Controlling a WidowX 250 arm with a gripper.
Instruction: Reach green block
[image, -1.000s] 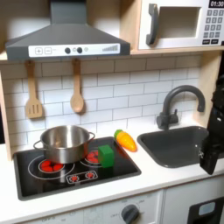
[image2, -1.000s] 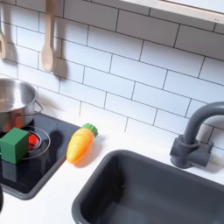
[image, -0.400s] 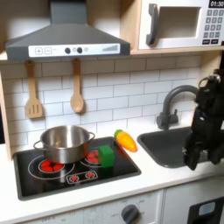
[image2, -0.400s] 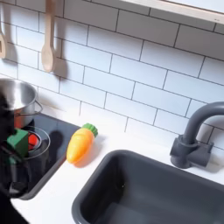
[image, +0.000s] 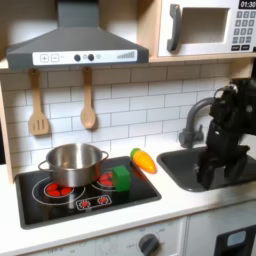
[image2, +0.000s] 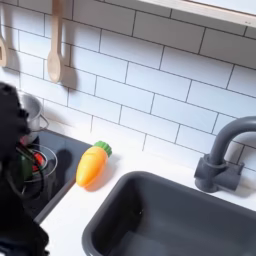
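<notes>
In the first exterior view we see the gripper (image: 211, 178) at the right of the frame, over the sink (image: 185, 170); we cannot tell how its jaws stand. The green block (image: 122, 178) sits on the black stovetop (image: 60, 205) at lower centre, just beside the orange carrot toy (image: 144, 160), near the steel pot (image: 72, 163).

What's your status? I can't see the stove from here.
Gripper over the sink, jaw state unclear. Green block on the stovetop, untouched. Carrot toy lies between them.
</notes>
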